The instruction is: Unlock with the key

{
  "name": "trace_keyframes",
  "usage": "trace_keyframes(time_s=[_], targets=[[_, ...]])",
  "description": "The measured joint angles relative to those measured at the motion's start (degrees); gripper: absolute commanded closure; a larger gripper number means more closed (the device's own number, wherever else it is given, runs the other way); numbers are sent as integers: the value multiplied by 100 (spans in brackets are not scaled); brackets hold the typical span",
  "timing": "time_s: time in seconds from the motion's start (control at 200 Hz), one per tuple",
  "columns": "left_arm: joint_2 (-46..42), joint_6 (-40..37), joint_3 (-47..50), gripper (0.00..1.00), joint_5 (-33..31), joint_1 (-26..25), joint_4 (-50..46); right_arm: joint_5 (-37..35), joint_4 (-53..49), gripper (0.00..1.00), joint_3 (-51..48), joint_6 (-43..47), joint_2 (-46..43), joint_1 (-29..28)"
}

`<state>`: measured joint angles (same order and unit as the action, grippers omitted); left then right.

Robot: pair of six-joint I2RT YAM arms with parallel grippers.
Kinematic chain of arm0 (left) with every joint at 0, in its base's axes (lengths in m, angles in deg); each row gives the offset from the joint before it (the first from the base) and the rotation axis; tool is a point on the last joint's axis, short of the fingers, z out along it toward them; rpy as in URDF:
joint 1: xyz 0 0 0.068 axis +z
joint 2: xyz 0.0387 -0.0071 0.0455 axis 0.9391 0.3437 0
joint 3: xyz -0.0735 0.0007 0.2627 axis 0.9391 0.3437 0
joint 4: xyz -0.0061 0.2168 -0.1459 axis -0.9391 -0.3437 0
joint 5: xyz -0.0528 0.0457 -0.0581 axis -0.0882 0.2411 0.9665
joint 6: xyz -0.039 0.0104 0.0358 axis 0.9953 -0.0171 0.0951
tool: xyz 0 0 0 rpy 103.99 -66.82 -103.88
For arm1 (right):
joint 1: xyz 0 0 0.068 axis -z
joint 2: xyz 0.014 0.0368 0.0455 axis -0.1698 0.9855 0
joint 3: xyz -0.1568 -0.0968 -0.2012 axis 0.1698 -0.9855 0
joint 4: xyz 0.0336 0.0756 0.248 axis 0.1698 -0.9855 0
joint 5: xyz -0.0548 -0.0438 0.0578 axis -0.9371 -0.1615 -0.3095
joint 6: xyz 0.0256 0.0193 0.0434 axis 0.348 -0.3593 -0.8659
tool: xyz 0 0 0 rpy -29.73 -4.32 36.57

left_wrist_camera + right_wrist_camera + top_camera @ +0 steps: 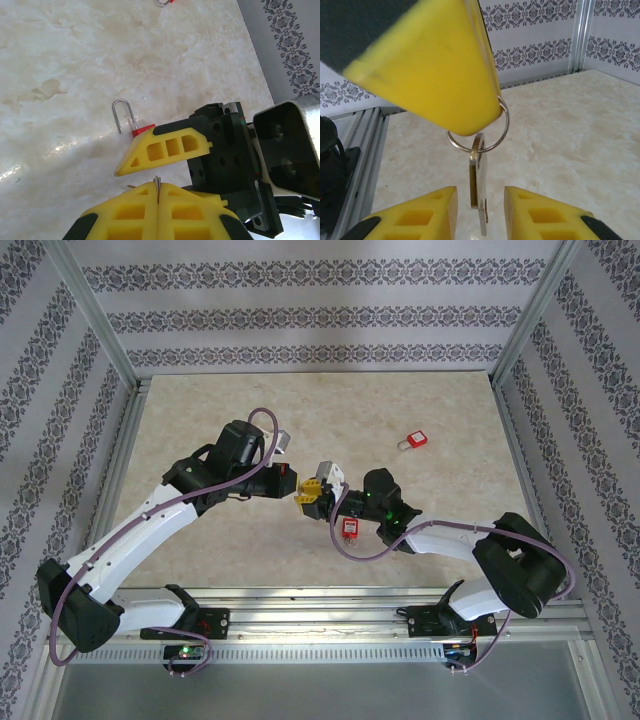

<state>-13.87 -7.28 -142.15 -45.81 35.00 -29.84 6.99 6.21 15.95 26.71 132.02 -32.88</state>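
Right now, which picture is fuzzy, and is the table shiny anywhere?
Right wrist view: the big yellow finger up close is fuzzy, while the key and ring under it look sharper. Left wrist view: the table has a bright shiny patch at the left. Top view: the light is even, with no harsh glare.
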Motion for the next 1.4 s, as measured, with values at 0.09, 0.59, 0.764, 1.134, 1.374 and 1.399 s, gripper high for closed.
trace_keyframes(time_s=[0.09, 0.59, 0.764, 1.134, 1.374, 1.399], targets=[[0, 0, 0, 100, 0, 0, 0, -4, 13, 75, 15, -11, 26, 0], [-92, 15, 146, 59, -186, -4, 26, -232, -48, 100, 15, 166, -2, -28], [-173, 376, 280, 6, -413, -2, 109, -496, -350, 100, 15, 466, -264, -24], [-181, 2371, 522, 21, 9, 52, 905, -986, -997, 100, 15, 1281, -741, 179], [-76, 3707, 984, 32, 739, 52, 1816, -1130, -1062, 100, 15, 1582, -737, 238], [-66, 3807, 1001, 33, 772, 57, 1862, -1150, -1062, 100, 15, 1639, -732, 238]])
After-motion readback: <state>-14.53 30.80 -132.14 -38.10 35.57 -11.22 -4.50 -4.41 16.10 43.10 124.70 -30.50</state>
